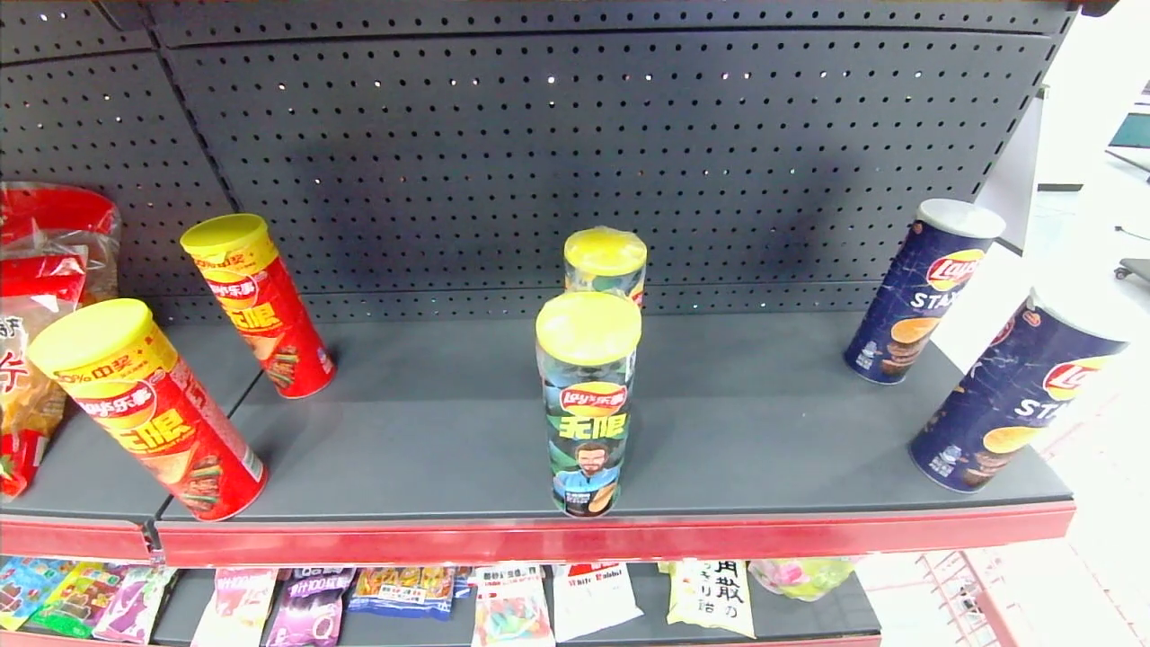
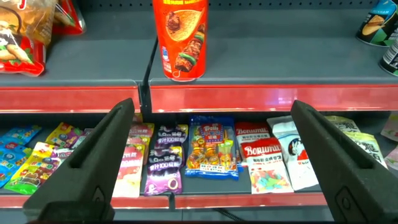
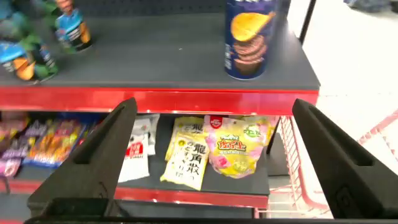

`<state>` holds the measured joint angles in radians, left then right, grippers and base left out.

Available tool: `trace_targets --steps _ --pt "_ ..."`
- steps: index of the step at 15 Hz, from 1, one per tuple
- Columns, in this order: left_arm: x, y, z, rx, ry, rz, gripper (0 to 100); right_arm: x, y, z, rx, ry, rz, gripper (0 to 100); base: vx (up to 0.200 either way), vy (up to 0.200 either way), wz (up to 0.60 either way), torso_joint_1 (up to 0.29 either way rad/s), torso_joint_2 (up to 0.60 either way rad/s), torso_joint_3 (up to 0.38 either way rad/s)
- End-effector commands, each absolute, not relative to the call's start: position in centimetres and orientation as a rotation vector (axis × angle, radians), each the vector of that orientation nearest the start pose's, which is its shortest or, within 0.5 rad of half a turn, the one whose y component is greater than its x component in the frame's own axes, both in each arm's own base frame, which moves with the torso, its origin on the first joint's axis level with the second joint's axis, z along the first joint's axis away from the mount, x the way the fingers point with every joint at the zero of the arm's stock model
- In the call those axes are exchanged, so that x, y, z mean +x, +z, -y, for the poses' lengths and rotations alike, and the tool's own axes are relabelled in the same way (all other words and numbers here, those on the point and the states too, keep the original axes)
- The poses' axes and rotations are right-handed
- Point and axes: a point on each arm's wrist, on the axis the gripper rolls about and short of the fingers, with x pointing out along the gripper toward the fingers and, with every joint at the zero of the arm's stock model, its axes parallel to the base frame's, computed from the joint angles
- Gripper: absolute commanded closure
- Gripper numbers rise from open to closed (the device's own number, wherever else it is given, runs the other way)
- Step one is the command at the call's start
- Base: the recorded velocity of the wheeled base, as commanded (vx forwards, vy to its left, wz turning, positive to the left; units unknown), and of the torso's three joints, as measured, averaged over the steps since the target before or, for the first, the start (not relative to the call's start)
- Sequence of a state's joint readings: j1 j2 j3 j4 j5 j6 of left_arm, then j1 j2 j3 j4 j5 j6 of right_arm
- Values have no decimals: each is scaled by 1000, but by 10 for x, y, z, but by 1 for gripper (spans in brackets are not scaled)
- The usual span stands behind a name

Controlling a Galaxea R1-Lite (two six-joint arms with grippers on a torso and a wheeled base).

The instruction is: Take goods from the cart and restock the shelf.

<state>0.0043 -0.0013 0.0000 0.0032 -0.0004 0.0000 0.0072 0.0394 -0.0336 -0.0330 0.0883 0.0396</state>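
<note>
Left gripper (image 2: 212,107): jaws apart, empty, facing the red chip can (image 2: 181,37).
Right gripper (image 3: 214,106): apart (also empty), facing a blue chip can (image 3: 250,37).

The shelf (image 1: 719,422) carries three pairs of cans, one at the left, one in the middle and one at the right. The left front can (image 1: 148,409) stands before the left rear can (image 1: 258,305), the middle front can (image 1: 588,404) just before the middle rear can (image 1: 605,262), and the right front can (image 1: 1015,395) before the right rear can (image 1: 925,292). Snack bags (image 1: 45,296) lie at the far left, and packets (image 1: 539,602) lie in a row on the lower shelf (image 1: 809,615) beneath.
</note>
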Motion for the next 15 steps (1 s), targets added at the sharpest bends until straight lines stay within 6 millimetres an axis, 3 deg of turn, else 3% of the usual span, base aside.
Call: trace_targets --steps 1,4,7,15 --pt "-23 75 0 0 5 -3 0 -24 83 -2 41 84 46 0 0 0 0 0 0 0" --pt "-23 75 0 0 5 -3 0 -23 78 1 56 -41 24 0 0 0 0 0 0 0" --pt "-23 75 0 0 5 -3 0 -23 76 -1 -20 72 1 0 0 0 0 0 0 0" --pt "-23 75 0 0 5 -3 0 -23 76 -1 -2 28 0 0 0 0 0 0 0 0"
